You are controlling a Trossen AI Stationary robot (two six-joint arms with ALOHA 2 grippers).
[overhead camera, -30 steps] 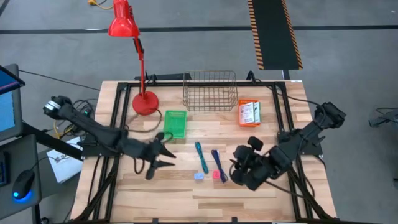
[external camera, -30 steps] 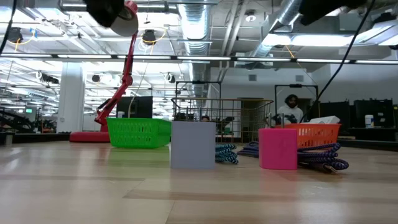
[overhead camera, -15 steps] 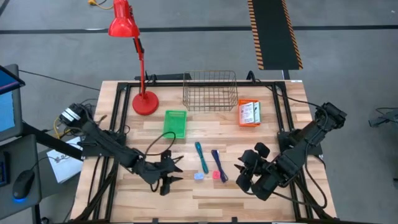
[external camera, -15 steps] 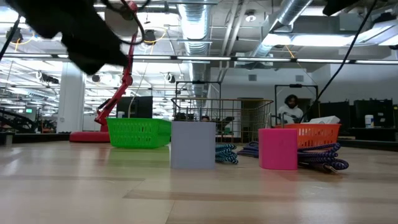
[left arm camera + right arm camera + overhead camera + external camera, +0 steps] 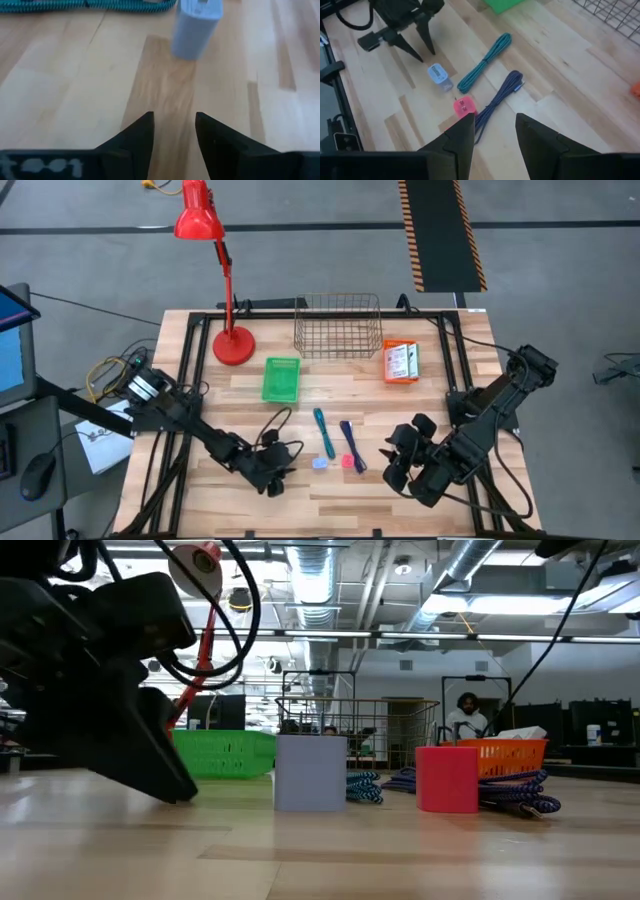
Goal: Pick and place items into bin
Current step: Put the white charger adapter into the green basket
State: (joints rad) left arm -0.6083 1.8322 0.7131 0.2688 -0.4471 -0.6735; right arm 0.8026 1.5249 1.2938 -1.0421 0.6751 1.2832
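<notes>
Lying together: two braided cables (image 5: 324, 433), two small blocks (image 5: 319, 463).

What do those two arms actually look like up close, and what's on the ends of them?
Both arms are dark, nearly black, jointed links with black cables looping alongside. The left arm shows a white label near its base; the right arm is chunkier at the wrist. Each ends in a tool with two flat, tapered black fingers: left tool, right tool.

Red desk lamp (image 5: 222, 280) sits at the far left of the wooden table (image 5: 330, 505), and 1 person (image 5: 466, 717) is standing way back in the room.
</notes>
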